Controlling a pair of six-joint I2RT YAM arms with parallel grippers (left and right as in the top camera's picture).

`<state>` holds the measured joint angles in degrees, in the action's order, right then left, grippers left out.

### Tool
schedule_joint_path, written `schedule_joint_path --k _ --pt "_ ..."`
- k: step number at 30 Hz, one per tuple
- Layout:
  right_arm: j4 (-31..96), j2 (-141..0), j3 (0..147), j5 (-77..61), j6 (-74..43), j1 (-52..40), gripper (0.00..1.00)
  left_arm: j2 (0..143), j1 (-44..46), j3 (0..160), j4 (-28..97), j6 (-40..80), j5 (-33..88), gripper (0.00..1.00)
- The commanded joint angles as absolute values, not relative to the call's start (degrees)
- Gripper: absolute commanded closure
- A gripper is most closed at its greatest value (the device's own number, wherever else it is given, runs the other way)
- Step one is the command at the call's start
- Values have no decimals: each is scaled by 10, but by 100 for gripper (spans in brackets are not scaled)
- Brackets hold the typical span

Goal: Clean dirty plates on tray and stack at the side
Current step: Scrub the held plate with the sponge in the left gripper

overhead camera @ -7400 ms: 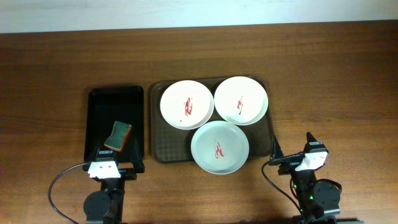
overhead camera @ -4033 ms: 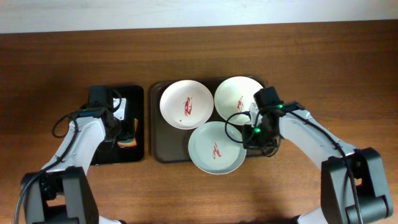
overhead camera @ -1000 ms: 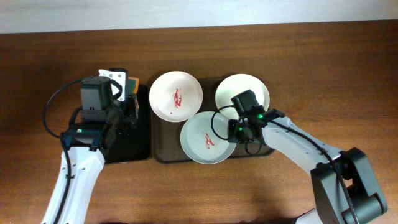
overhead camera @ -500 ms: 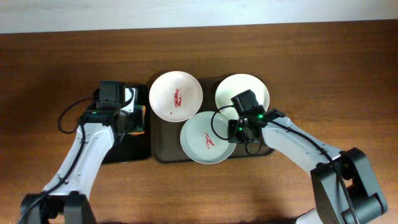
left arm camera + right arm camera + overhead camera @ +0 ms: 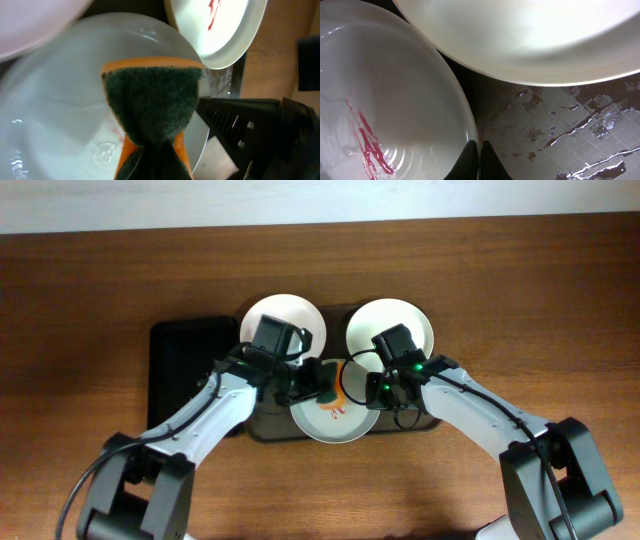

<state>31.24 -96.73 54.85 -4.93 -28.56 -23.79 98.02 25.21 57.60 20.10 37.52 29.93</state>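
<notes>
Three plates lie on the dark brown tray. The front plate is pale greenish with a red smear. My right gripper is shut on its right rim, one finger inside and one outside. My left gripper is shut on a green and orange sponge and holds it over the front plate's middle; whether they touch is unclear. The back left plate is partly hidden by the left arm. The back right plate lies behind my right gripper.
A smaller black tray sits left of the brown one. The brown tray's floor is wet beside the right fingers. A red-smeared plate shows beyond the sponge, and the right arm's black body is close to it.
My left arm has swung right from the black tray, carrying the sponge over the front plate. The right gripper has moved left and down to the front plate's rim, and the plates have shifted a little.
</notes>
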Motion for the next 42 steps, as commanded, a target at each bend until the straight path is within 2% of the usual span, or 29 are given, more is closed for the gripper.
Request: schedule_joint_path --k 1,8,12,16,20,22,25,27,30,35,36,38,42 --pt "313 -971 547 -30 -294 -240 96 1010 279 580 160 444 343 100" --pt "315 -971 547 -30 -294 -240 96 1069 294 580 159 456 339 100" --pt "319 -971 547 -30 -294 -240 96 1066 282 580 205 388 251 100" --pt "321 -971 547 -30 -294 -240 96 985 252 580 275 285 156 100" --pt "323 -971 547 -30 -294 -240 96 883 236 582 288 229 151 100" --pt "322 -971 547 -30 -294 -240 96 873 232 582 284 236 157 100" --pt "323 -971 547 -30 -294 -240 96 895 244 582 277 328 157 100" --pt "324 -971 547 -30 -294 -240 96 948 275 582 258 398 183 100" --pt "323 -971 547 -30 -294 -240 96 1020 284 582 159 414 370 100" --pt "323 -971 547 -30 -294 -240 96 1054 287 582 198 422 404 100" --pt "323 -971 547 -30 -294 -240 96 1054 287 582 226 422 393 100" --pt "325 -971 547 -30 -294 -240 96 1054 282 582 271 382 268 100" --pt "327 -971 547 -30 -294 -240 96 984 233 590 271 296 180 100"
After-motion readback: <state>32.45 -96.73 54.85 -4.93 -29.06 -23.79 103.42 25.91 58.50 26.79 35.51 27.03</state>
